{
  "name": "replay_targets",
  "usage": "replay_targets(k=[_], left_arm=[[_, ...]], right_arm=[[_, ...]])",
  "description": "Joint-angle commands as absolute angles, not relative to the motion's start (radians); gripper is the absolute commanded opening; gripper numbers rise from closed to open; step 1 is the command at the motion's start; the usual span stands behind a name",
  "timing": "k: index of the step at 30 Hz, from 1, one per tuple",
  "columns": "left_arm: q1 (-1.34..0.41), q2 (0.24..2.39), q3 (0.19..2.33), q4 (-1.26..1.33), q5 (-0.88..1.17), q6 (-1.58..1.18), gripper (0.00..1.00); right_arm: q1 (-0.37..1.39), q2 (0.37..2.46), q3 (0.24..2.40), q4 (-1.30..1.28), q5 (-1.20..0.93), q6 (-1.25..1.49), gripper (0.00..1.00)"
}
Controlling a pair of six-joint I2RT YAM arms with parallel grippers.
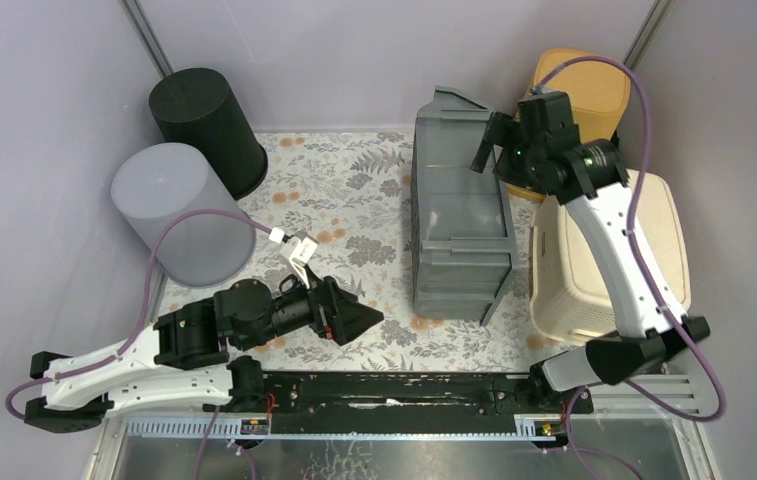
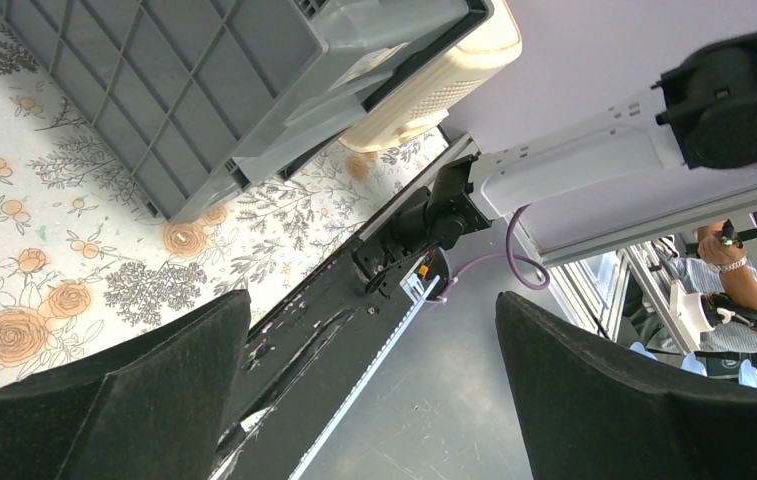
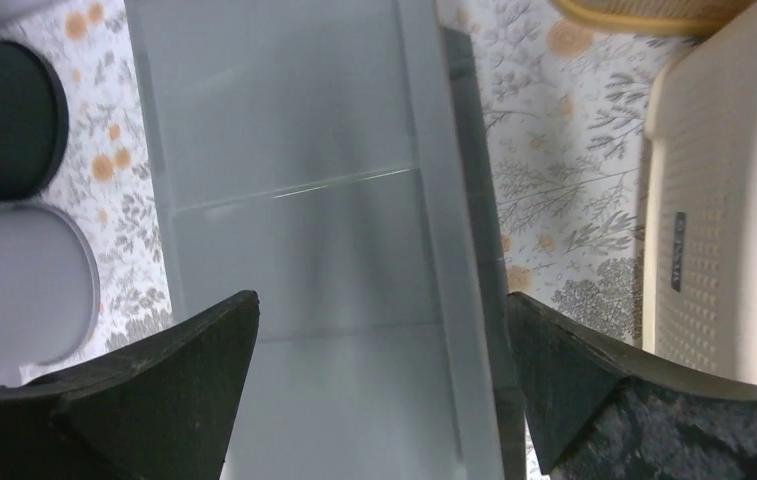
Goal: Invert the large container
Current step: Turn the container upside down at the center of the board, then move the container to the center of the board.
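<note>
Large grey ribbed plastic container (image 1: 459, 240) is lying mid-table, long axis running near-to-far. Right gripper (image 1: 489, 150), jaws spread and empty, is hovering directly above its far end. Left gripper (image 1: 366, 318), likewise spread, is sitting apart to its left.

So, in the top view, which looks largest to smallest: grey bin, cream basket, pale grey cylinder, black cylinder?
1. grey bin and cream basket: alike; the right arm covers part of the basket, so no ranking.
2. pale grey cylinder
3. black cylinder, slightly smaller
</note>
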State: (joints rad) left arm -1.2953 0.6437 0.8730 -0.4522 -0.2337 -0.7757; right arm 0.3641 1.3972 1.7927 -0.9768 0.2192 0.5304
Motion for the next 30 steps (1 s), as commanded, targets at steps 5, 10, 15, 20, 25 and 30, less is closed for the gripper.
replay_targets(k=[5,10,15,20,25,30], left_arm=[[-1.3,0.625,0.902,-0.491,-0.271,-0.79,1.0],[-1.3,0.642,0.906,-0.491,-0.27,-0.792,1.0],[-1.3,0.656,0.91,-0.491,-0.273,-0.794,1.0],[-1.301,0.672,0.922,-0.492,-0.273,-0.795,1.0],[-1.301,0.684,0.937,-0.499,-0.265,-0.798,1.0],[-1.3,0.676,0.93,-0.499,-0.27,-0.807,1.0]], right_arm=[[0.337,1.433,2.006,-1.109,0.067,0.448,0.99],[0.242,1.399,1.928,-1.087,0.005,0.362,0.99],[0.123,1.385,1.825,-1.064,-0.168,0.298,0.99],[0.072,1.401,1.752,-0.988,-0.357,0.29,0.97],[-0.028,1.423,1.63,-0.865,-0.671,0.334,0.92],[-0.06,1.471,1.542,-0.781,-0.86,0.381,0.83]])
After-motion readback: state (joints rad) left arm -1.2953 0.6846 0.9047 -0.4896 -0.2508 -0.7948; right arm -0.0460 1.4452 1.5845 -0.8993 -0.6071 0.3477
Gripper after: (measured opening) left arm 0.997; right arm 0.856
